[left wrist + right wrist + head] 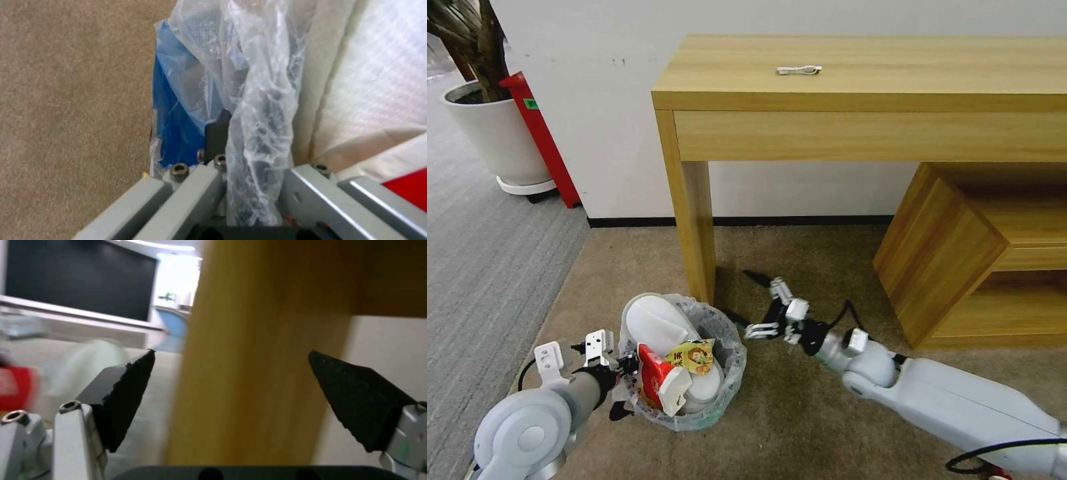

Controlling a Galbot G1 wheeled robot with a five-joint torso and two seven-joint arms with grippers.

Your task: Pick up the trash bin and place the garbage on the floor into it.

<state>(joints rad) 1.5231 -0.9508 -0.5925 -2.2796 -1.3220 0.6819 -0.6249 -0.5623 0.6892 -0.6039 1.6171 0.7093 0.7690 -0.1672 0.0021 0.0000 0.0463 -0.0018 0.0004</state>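
Stood at about 7 o'clock in the head view: the left gripper [620, 365], fingers closed tight on the left rim of the trash bin [728, 373], pinching the crinkly plastic bag [262, 110] between them. Showed a strip of blue bin wall [171, 133] beside the bag in the left wrist view. Sat on the beige floor [800, 427] just in front of the table leg [694, 227], the bin at about 6 o'clock. Was stuffed full: a white slipper [657, 323] on top at the back, a red and white carton [660, 383] at the front, a yellow snack wrapper [692, 357] in the middle.

Hung low over the floor to the right of the bin, near 5 o'clock: the right gripper [762, 305], fingers spread wide apart, holding nothing. Pointed at the table leg [262, 366] in the right wrist view, with both black fingertips [129, 393] well apart on either side of it.

Lay on the table [894, 67] at about 12 o'clock: a small white cable [799, 69].
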